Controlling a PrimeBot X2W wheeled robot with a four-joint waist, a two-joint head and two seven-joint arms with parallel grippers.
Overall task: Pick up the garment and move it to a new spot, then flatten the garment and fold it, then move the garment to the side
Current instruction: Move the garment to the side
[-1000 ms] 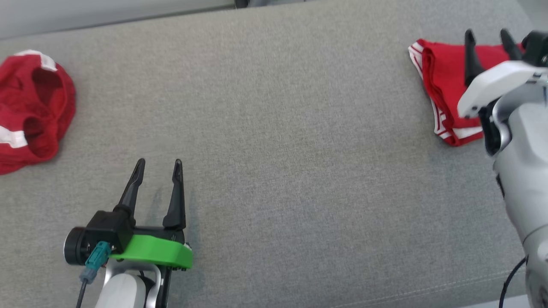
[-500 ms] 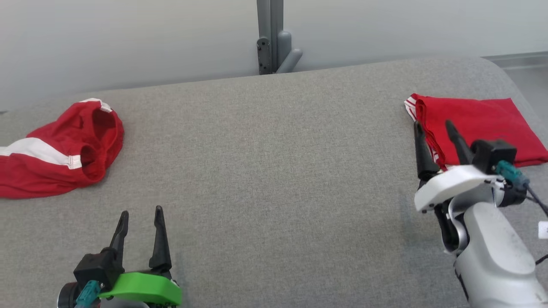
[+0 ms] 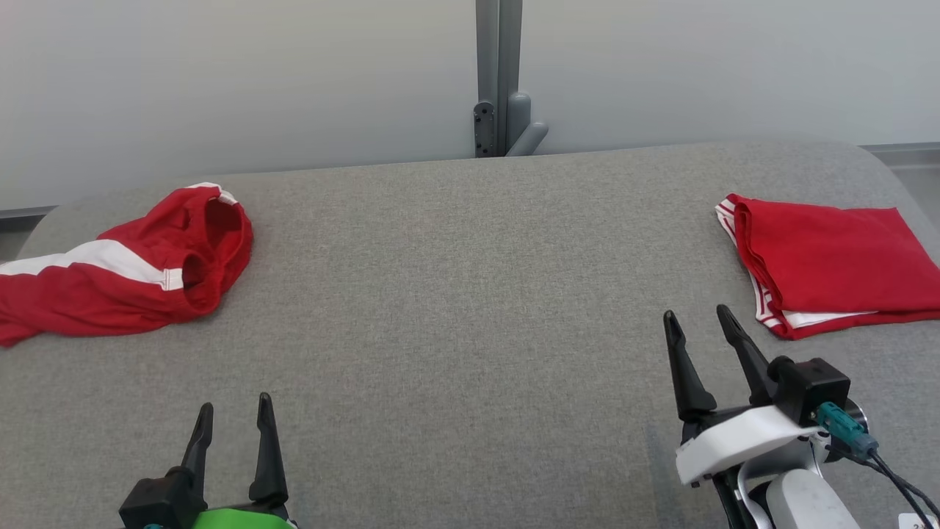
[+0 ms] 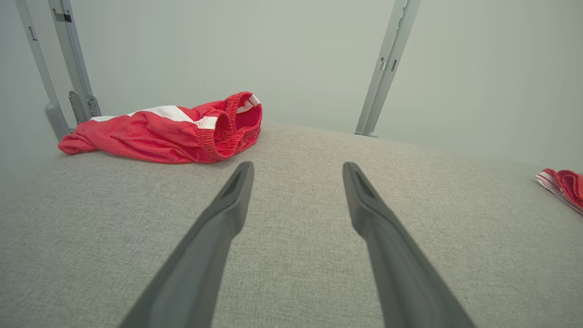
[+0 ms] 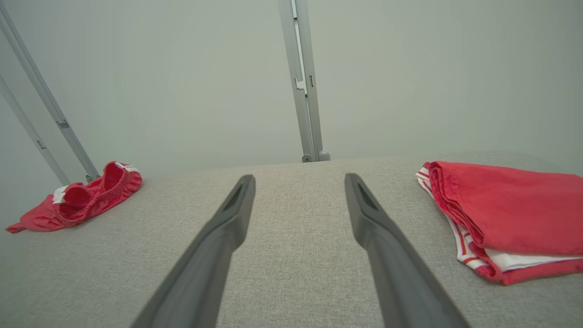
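A crumpled red garment with a white stripe [image 3: 125, 275] lies at the far left of the grey cushioned table [image 3: 470, 294]; it also appears in the left wrist view [image 4: 173, 132] and the right wrist view [image 5: 82, 198]. A second red garment, folded flat with white trim [image 3: 830, 264], rests at the far right [image 5: 510, 209]. My left gripper [image 3: 233, 411] stands open low at the near left, empty [image 4: 296, 168]. My right gripper [image 3: 696, 317] is open and empty [image 5: 298, 180], just short of the folded garment's near left corner and apart from it.
A pale wall runs behind the table, with a grey metal post [image 3: 499, 81] at its middle and more posts at the left [image 4: 68, 68]. The table's far corners are rounded. Bare grey fabric spans the wide stretch between the two garments.
The head camera has tilted up, bringing the wall into view. My right gripper has drawn back off the folded garment towards me. The left gripper sits lower in the picture.
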